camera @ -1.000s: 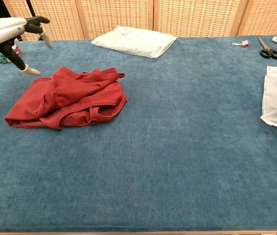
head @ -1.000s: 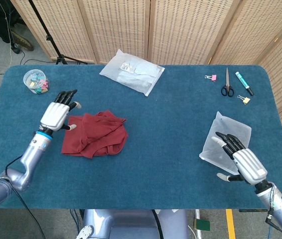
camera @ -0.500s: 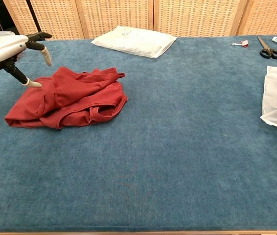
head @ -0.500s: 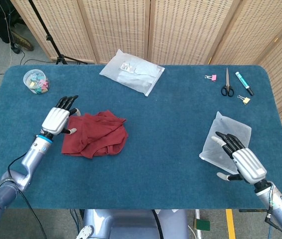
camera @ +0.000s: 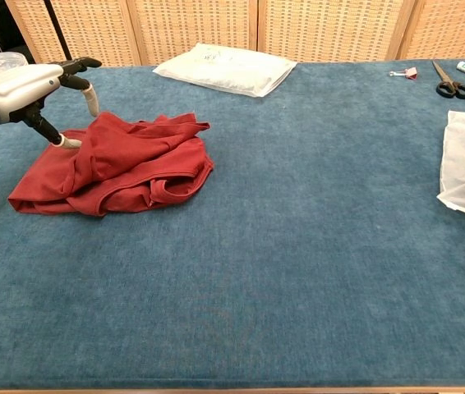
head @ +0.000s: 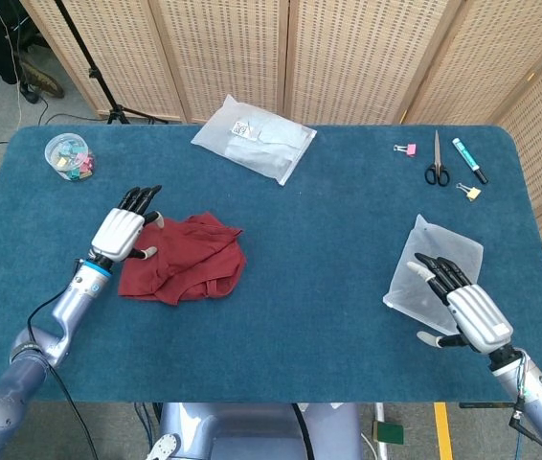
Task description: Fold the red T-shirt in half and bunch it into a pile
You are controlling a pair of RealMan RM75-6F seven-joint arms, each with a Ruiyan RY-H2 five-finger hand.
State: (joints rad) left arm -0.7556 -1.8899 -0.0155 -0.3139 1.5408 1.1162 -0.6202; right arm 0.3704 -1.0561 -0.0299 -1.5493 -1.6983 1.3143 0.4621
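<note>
The red T-shirt (head: pixel 183 259) is lying crumpled in a loose heap on the blue desk (head: pixel 319 249), toward its left half, and everything else is being placed from it. The left robot hand (head: pixel 123 230) is hovering right at the shirt's left edge, fingers spread and grasping nothing; in the chest view (camera: pixel 31 86) a pale fingertip is sitting at the edge of the cloth, though actual contact is too close to call. Well apart to the right of the shirt, the right robot hand (head: pixel 467 311) is resting, fingers extended and released, over a clear plastic bag (head: pixel 443 259) near the desk's right edge. Beyond the shirt, toward the screens, a white packaged parcel (head: pixel 254 137) is lying flat. Far off to the shirt's upper left, a round clear tub (head: pixel 67 156) of coloured clips is standing. Far to the upper right, scissors (head: pixel 436 163), a teal marker (head: pixel 469 159) and a pink binder clip (head: pixel 405 149) are lying together.
</note>
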